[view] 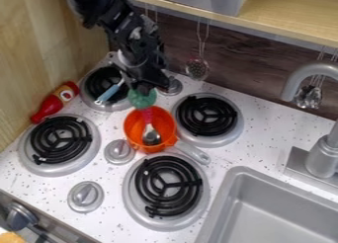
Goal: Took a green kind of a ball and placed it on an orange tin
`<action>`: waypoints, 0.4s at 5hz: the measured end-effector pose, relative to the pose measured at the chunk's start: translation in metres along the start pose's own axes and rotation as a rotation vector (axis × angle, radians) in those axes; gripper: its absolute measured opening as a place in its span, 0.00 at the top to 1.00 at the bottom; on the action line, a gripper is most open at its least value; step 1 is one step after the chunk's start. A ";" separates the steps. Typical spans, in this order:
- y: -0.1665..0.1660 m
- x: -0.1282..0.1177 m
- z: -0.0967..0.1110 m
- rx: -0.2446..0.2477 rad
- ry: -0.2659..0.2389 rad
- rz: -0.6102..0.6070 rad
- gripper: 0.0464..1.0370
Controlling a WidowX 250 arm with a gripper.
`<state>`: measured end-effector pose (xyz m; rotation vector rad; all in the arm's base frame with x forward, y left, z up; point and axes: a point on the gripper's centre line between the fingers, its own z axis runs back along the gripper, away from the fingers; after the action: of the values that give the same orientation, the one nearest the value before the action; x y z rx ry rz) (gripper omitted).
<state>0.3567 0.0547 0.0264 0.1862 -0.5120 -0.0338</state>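
The black gripper (pixel 145 86) hangs down from the upper left, shut on a green ball (pixel 141 99) at its tips. The ball is held above the back edge of the orange tin (pixel 130 123), a pot-like vessel with a grey handle pointing to the lower right. Inside the tin lies a spoon (pixel 151 136) with a silver bowl; its reddish-pink handle leans toward the back rim, close under the ball. The top of the ball is partly hidden by the gripper.
Four burners surround the tin, one of them (pixel 206 115) close at its right. A blue-handled utensil (pixel 109 92) lies on the back left burner. A red bottle (pixel 53 102) lies by the left wall. The sink (pixel 277 212) and faucet (pixel 322 155) are at right.
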 end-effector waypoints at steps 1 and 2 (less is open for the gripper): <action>-0.002 -0.013 0.016 -0.019 0.102 0.011 0.77; -0.010 -0.018 0.016 -0.041 0.117 0.006 0.77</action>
<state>0.3331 0.0433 0.0298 0.1454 -0.3953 -0.0274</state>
